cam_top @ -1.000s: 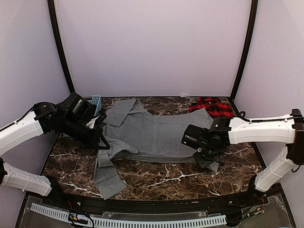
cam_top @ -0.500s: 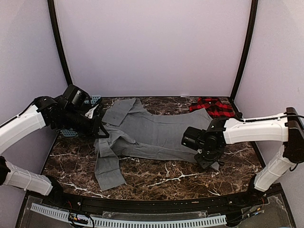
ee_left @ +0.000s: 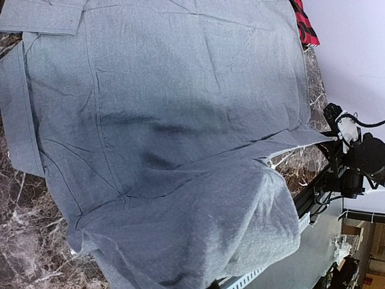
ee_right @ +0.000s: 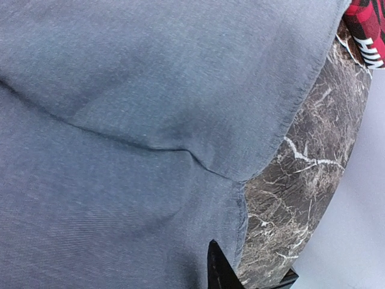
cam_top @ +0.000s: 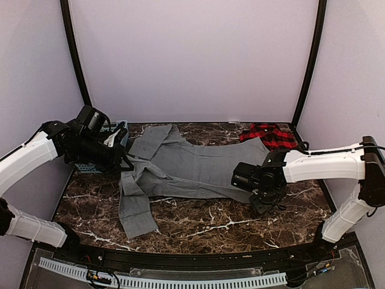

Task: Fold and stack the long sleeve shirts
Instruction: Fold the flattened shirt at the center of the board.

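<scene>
**Grey shirt spread on the marble, one arm at each end**

Top view: the grey shirt (cam_top: 192, 171) lies spread across the middle of the dark marble table (cam_top: 198, 226), one sleeve trailing toward the near edge at the left. The left gripper (cam_top: 125, 164) is clamped shut on the shirt's left edge, where the cloth gathers up to it. The right gripper (cam_top: 269, 203) is low over the shirt's near right corner; whether its jaws are apart or together cannot be told. The plaid shirt (cam_top: 269, 135) sits crumpled at the far right corner, touching the grey one's edge. A pale blue basket (cam_top: 118, 126) stands behind the left arm.

Left wrist view: grey cloth (ee_left: 168, 120) fills the frame and bunches at the bottom, hiding the fingers.

Right wrist view: one dark fingertip (ee_right: 219, 268) appears against the grey hem (ee_right: 150, 90); white lettering shows on the plaid (ee_right: 367, 24).
</scene>
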Robot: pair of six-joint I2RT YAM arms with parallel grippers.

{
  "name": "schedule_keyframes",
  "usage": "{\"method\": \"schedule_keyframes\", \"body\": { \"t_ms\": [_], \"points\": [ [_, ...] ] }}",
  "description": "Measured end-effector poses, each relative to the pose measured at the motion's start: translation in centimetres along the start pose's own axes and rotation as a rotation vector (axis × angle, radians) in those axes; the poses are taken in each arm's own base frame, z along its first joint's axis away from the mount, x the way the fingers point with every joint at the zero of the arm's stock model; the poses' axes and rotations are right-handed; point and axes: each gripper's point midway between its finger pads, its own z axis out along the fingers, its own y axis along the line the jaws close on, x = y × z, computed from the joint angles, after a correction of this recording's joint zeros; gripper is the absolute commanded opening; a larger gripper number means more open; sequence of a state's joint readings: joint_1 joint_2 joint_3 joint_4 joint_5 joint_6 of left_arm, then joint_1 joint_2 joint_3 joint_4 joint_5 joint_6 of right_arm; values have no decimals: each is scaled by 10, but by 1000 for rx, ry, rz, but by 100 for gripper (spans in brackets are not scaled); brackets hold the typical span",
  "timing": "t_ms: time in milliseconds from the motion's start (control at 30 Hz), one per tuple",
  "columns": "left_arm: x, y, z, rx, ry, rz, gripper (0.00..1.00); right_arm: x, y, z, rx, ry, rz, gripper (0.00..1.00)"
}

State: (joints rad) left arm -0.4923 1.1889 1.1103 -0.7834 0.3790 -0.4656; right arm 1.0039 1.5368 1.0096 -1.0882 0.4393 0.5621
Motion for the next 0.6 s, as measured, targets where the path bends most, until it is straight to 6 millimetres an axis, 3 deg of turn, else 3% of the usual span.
{"method": "schedule_keyframes", "body": {
  "t_ms": [333,600],
  "points": [
    [-2,8,7,-21,17,5,0,-7,-37,0,99,21,100,20],
    [-4,18,21,-59,39,13,0,-33,-53,-1,143,15,146,22]
  ]
}}
